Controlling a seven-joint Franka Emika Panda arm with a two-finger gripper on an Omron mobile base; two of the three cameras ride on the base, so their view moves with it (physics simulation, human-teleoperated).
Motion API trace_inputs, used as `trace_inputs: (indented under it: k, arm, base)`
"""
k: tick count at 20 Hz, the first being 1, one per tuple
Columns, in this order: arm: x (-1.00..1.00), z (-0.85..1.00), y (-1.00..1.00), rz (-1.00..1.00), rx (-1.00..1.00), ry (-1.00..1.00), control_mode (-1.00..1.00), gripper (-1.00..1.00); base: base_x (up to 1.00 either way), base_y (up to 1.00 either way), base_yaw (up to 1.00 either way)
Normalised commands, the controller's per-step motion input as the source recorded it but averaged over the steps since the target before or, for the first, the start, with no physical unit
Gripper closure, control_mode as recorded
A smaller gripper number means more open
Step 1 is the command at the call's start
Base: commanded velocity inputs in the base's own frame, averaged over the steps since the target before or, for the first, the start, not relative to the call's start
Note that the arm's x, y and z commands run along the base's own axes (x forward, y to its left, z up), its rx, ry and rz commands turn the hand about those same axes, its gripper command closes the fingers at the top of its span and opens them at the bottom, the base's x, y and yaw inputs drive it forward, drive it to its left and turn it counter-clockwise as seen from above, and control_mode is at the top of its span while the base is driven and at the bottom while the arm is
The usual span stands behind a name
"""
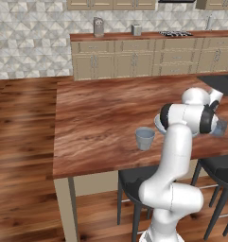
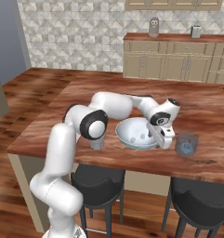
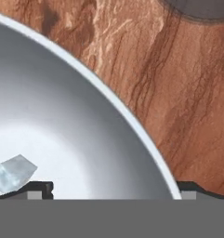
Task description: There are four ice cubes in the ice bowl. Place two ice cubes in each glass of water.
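Table point(image 2: 211, 104) bears bowl point(image 2: 127, 135), two glasses point(image 2: 186, 145)

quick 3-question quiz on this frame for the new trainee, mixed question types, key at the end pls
1. True or false: the gripper is open and holds nothing.
2. Where is the gripper? A) over the right glass B) at the near right rim of the ice bowl C) over the bare table
3. Fill in: in the hand view, an ice cube lies on the bowl's floor near the ____ fingertip.

Key: 1 true; 2 B; 3 left (as seen in that view)
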Motion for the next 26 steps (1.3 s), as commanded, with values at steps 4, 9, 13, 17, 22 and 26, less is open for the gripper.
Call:
trace_inputs:
  k: [4,9,13,17,22,26]
  arm:
    - [-0.11,0.26,0.01,-0.13,0.00,0.00,-1.00,-1.00]
    - [-0.33,0.21,0.00,-0.14,0.00,0.00,-1.00,-1.00]
    - [-0.51,0.04,0.00,-0.15,0.00,0.00,-1.00,-1.00]
    - [-0.16,0.00,0.09,-0.14,0.00,0.00,-1.00,-1.00]
    - [0.14,0.00,0.34,-0.08,0.00,-0.07,-1.00,-1.00]
    - [0.08,0.00,0.18,0.00,0.00,-0.04,-1.00,-1.00]
  base:
    - [0.00,0.00,0.00]
    - [0.00,0.00,0.00]
    - [0.00,0.00,0.00]
    - [0.00,0.00,0.00]
    - [0.00,0.00,0.00]
    - [0.00,0.00,0.00]
